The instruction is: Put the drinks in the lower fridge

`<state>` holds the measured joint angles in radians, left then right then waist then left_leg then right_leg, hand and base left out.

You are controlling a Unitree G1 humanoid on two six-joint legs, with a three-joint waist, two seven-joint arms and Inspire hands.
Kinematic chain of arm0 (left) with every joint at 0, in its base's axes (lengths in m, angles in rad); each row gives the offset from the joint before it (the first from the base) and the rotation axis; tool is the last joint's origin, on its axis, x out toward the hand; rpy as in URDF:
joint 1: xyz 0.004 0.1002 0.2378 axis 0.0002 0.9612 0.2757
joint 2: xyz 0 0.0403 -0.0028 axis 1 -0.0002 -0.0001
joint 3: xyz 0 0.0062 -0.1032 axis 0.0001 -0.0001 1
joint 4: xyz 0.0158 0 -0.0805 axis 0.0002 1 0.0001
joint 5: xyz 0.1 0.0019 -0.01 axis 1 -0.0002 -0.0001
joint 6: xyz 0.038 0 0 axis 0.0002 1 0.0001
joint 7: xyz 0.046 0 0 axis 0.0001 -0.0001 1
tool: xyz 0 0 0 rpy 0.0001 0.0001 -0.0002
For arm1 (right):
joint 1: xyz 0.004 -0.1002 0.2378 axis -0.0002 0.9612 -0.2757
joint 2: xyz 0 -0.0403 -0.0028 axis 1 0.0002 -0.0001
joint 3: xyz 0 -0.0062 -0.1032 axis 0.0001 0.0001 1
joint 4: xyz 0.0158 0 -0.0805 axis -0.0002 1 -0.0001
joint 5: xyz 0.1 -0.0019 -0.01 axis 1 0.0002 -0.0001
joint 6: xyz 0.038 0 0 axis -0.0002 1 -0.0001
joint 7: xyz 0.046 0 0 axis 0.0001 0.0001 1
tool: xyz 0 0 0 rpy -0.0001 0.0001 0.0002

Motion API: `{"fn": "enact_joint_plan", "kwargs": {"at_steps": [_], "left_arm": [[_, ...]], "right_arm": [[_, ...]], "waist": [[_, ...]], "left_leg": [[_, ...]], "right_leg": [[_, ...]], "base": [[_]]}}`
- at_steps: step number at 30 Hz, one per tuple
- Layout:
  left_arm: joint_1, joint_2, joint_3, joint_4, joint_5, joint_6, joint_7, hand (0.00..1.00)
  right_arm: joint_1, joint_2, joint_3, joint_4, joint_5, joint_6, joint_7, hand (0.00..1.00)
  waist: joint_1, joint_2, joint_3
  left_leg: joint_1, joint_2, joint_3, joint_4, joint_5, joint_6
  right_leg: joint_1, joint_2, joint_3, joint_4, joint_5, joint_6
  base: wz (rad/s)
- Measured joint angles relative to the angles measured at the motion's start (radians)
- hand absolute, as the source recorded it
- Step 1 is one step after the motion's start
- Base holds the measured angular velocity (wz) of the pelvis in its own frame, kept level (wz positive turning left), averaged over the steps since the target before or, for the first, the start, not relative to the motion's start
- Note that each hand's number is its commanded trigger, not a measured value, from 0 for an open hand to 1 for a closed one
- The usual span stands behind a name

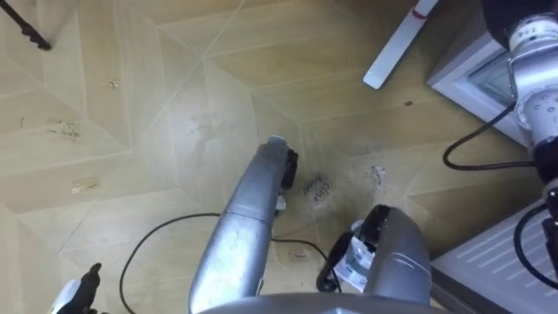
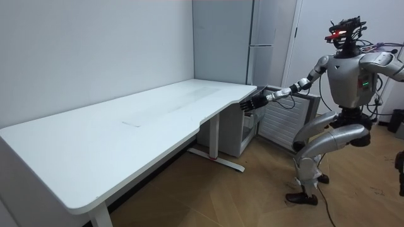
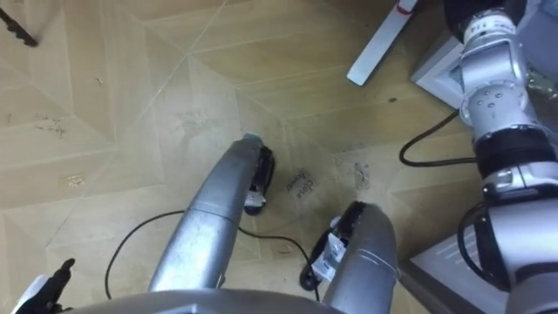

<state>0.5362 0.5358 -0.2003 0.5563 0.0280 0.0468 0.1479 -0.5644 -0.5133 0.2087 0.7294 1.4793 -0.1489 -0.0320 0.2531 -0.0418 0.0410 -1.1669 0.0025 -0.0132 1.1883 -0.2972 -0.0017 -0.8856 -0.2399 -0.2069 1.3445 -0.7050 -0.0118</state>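
I stand on the wooden floor beside the tall grey fridge [image 2: 265,38], knees bent, at the far end of the long white table [image 2: 126,126]. My right arm [image 3: 493,87] stretches out toward the table's corner. The dark right hand [image 2: 254,103] hovers just off that corner, too small to read. A dark and white bit at the lower left of the left eye view looks like my left hand [image 1: 77,292]. I see no drink on the table, on the floor or in either hand.
A white slatted panel [image 2: 281,120] stands low by the fridge, and a white low cabinet [image 2: 237,132] sits under the table's end. A white strip [image 1: 397,48] lies on the floor ahead. A black stand leg [image 1: 26,30] shows far left.
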Motion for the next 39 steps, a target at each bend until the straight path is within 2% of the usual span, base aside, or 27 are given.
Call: {"fn": "enact_joint_plan", "kwargs": {"at_steps": [5, 9, 11, 13, 15, 19, 22, 23, 25, 29, 31, 39], "left_arm": [[-0.007, 0.0, -0.002, 0.006, -0.019, 0.003, -0.008, 0.0], [-0.02, 0.0, -0.005, 0.011, -0.04, 0.002, -0.031, 0.0], [-0.047, -0.005, -0.006, 0.03, -0.064, -0.002, -0.034, 0.0], [-0.102, -0.012, -0.006, 0.08, -0.1, -0.004, -0.036, 0.0], [-0.129, -0.019, -0.006, 0.103, -0.118, -0.008, -0.036, 0.0], [-0.179, -0.036, -0.004, 0.161, -0.156, -0.046, -0.032, 0.0], [-0.213, -0.063, -0.025, 0.196, -0.155, -0.054, -0.032, 0.0], [-0.221, -0.065, -0.031, 0.203, -0.154, -0.057, -0.032, 0.0], [-0.246, -0.092, -0.03, 0.249, -0.152, -0.08, -0.031, 0.0], [-0.291, -0.108, -0.031, 0.302, -0.155, -0.083, -0.031, 0.0], [-0.314, -0.123, -0.03, 0.324, -0.156, -0.09, -0.03, 0.0], [-0.353, -0.164, -0.03, 0.373, -0.156, -0.12, -0.024, 0.0]], "right_arm": [[0.017, -0.002, 0.004, 0.077, 0.007, 0.019, 0.047, 0.0], [0.048, -0.002, 0.005, 0.155, 0.004, 0.039, 0.083, 0.0], [0.049, -0.005, 0.005, 0.197, 0.007, 0.041, 0.114, 0.0], [0.076, -0.004, 0.005, 0.244, 0.005, 0.046, 0.145, 0.0], [0.087, -0.002, 0.005, 0.257, 0.0, 0.062, 0.163, 0.0], [0.096, -0.005, -0.001, 0.327, -0.038, 0.081, 0.211, 0.0], [0.107, -0.009, -0.028, 0.355, -0.046, 0.085, 0.244, 0.0], [0.113, -0.008, -0.034, 0.364, -0.054, 0.087, 0.247, 0.0], [0.139, -0.008, -0.039, 0.388, -0.071, 0.088, 0.26, 0.0], [0.204, 0.0, -0.047, 0.41, -0.072, 0.091, 0.275, 0.0], [0.238, 0.0, -0.047, 0.422, -0.072, 0.108, 0.275, 0.0], [0.259, 0.015, -0.076, 0.434, -0.069, 0.111, 0.275, 0.0]], "waist": [[-0.005, -0.004, 0.0005], [-0.007, -0.013, 0.0001], [-0.009, -0.019, 0.002], [-0.002, -0.024, 0.0014], [-0.004, -0.024, 0.0016], [-0.026, -0.018, 0.0032], [-0.052, 0.002, 0.0033], [-0.052, 0.002, 0.0034], [-0.053, 0.003, 0.0035], [-0.056, 0.011, 0.0027], [-0.059, 0.021, 0.0019], [-0.06, 0.03, -0.0016]], "left_leg": [[0.049, 0.004, -0.002, -0.047, 0.005, -0.001], [0.116, 0.001, 0.007, -0.126, 0.022, 0.004], [0.132, 0.002, 0.011, -0.165, 0.037, 0.005], [0.155, 0.007, 0.01, -0.207, 0.05, 0.003], [0.17, 0.016, 0.012, -0.23, 0.054, 0.002], [0.216, 0.022, 0.013, -0.276, 0.059, 0.003], [0.239, 0.025, 0.014, -0.3, 0.061, 0.006], [0.244, 0.026, 0.017, -0.306, 0.061, 0.008], [0.265, 0.035, 0.042, -0.328, 0.06, 0.012], [0.295, 0.041, 0.057, -0.354, 0.061, 0.013], [0.32, 0.044, 0.067, -0.372, 0.061, 0.013], [0.38, 0.056, 0.098, -0.418, 0.067, 0.014]], "right_leg": [[0.051, 0.013, -0.008, -0.065, 0.022, 0.006], [0.108, 0.017, -0.01, -0.154, 0.056, 0.017], [0.117, 0.031, -0.006, -0.193, 0.077, 0.02], [0.14, 0.045, -0.009, -0.245, 0.1, 0.024], [0.153, 0.055, -0.011, -0.28, 0.116, 0.022], [0.204, 0.073, -0.014, -0.354, 0.143, 0.028], [0.231, 0.087, -0.011, -0.405, 0.165, 0.038], [0.235, 0.088, -0.008, -0.414, 0.17, 0.04], [0.242, 0.092, 0.014, -0.437, 0.184, 0.045], [0.26, 0.092, 0.021, -0.462, 0.197, 0.045], [0.279, 0.089, 0.023, -0.48, 0.203, 0.044], [0.316, 0.103, 0.051, -0.538, 0.235, 0.05]], "base": [[-0.03], [-0.01], [-0.05], [-0.07], [-0.15], [-0.05], [-0.07], [-0.13], [-0.25], [-0.15], [-0.12], [-0.14]]}}
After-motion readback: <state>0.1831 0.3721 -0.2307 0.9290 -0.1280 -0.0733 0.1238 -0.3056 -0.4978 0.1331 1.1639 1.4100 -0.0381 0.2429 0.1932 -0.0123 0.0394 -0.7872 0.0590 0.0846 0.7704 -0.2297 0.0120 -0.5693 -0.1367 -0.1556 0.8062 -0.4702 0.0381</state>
